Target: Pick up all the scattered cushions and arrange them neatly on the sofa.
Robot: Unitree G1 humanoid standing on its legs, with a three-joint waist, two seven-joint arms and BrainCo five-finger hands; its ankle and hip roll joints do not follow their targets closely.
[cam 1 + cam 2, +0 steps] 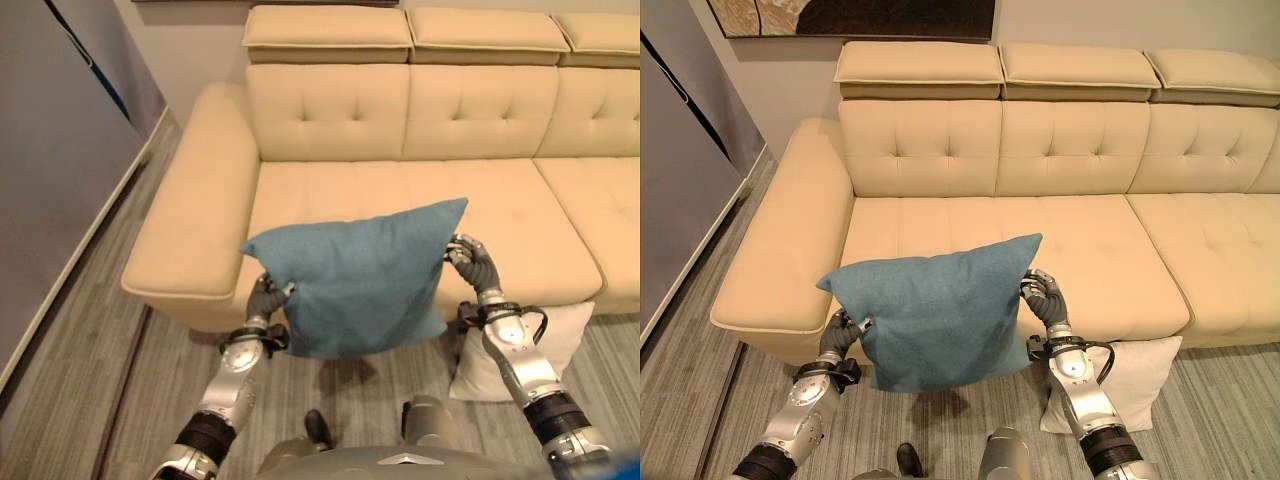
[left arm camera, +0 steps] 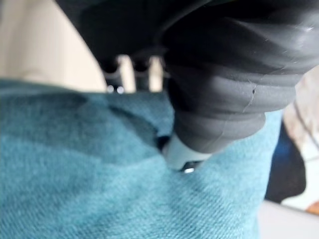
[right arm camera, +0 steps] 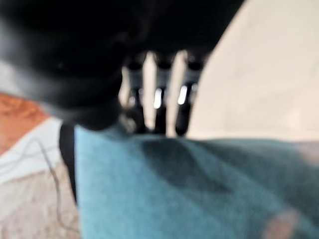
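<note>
A teal cushion (image 1: 358, 280) hangs in the air in front of the cream sofa (image 1: 400, 190), held up between both hands. My left hand (image 1: 266, 298) is shut on its lower left edge, and my right hand (image 1: 474, 264) is shut on its upper right corner. The left wrist view shows teal cloth (image 2: 99, 169) pressed against the thumb (image 2: 180, 155). In the right wrist view the fingers (image 3: 158, 99) curl over the cushion's edge (image 3: 199, 189). A white cushion (image 1: 525, 345) leans on the floor against the sofa's front, behind my right arm.
The sofa's broad left armrest (image 1: 195, 215) stands close to my left hand. A grey wall panel (image 1: 50, 150) runs along the left side. Grey wood-grain floor (image 1: 90, 380) lies before the sofa. The seat cushions (image 1: 340, 195) behind the teal cushion are bare.
</note>
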